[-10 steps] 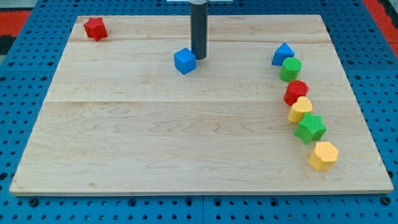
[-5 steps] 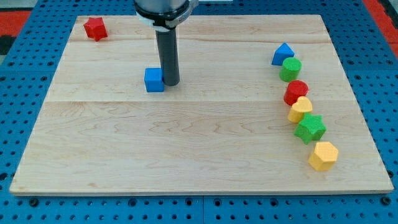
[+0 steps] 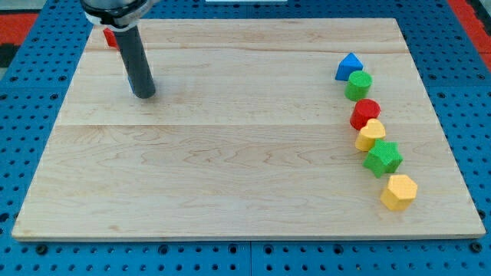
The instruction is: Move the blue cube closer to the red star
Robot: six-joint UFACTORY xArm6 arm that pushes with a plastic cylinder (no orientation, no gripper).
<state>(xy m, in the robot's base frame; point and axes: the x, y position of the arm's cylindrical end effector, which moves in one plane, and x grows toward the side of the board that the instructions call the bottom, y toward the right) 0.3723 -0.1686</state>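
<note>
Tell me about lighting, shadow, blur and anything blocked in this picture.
Camera view: even, soft light, no glare on the board; my tip throws only a faint shadow; the rod's edges look slightly motion-blurred; the arm covers most of the red star; the blue cube is almost entirely hidden.

My tip (image 3: 144, 94) rested on the wooden board (image 3: 245, 153), near its upper-left corner, the rod leaning slightly leftward.

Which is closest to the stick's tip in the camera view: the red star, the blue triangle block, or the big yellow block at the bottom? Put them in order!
From my tip, nearest first:
1. Red star, top left, mostly hidden behind the rod.
2. Blue triangle block, far right, heading the row of blocks.
3. Yellow block, lower right, ending that row.
</note>
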